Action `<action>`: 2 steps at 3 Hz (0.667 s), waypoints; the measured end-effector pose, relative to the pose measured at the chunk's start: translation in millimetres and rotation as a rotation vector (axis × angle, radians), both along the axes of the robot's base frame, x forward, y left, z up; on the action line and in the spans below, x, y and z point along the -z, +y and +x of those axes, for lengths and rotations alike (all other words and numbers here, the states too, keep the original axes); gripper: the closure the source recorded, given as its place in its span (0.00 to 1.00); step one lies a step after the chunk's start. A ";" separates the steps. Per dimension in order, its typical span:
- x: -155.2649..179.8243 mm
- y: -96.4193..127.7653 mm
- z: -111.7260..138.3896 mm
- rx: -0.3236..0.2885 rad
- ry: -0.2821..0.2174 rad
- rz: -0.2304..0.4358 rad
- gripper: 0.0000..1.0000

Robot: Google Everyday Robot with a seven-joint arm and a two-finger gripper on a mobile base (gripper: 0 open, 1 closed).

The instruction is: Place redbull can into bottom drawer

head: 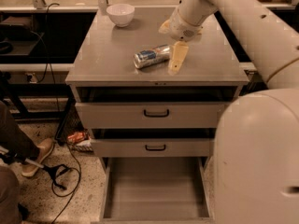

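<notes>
The redbull can (152, 56) lies on its side on the grey cabinet top (117, 55), near the middle. My gripper (169, 50) hangs just to the right of the can, low over the top, open and empty. One cream finger (177, 58) points down beside the can's right end; the other shows behind the wrist. The bottom drawer (154, 190) is pulled out at the foot of the cabinet, and its flat floor is bare.
A white bowl (120, 14) stands at the back left of the cabinet top. The two upper drawers (156, 113) with black handles are slightly open. A person's leg and shoe (35, 155) and a cable lie on the floor at the left. My arm fills the right side.
</notes>
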State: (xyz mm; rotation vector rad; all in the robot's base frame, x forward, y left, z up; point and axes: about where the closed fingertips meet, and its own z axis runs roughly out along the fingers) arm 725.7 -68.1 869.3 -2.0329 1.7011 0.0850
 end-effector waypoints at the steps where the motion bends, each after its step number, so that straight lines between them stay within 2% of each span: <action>1: 14.6 15.9 10.8 -0.029 0.028 -0.001 0.04; 2: 21.2 23.8 15.8 -0.033 0.050 0.002 0.21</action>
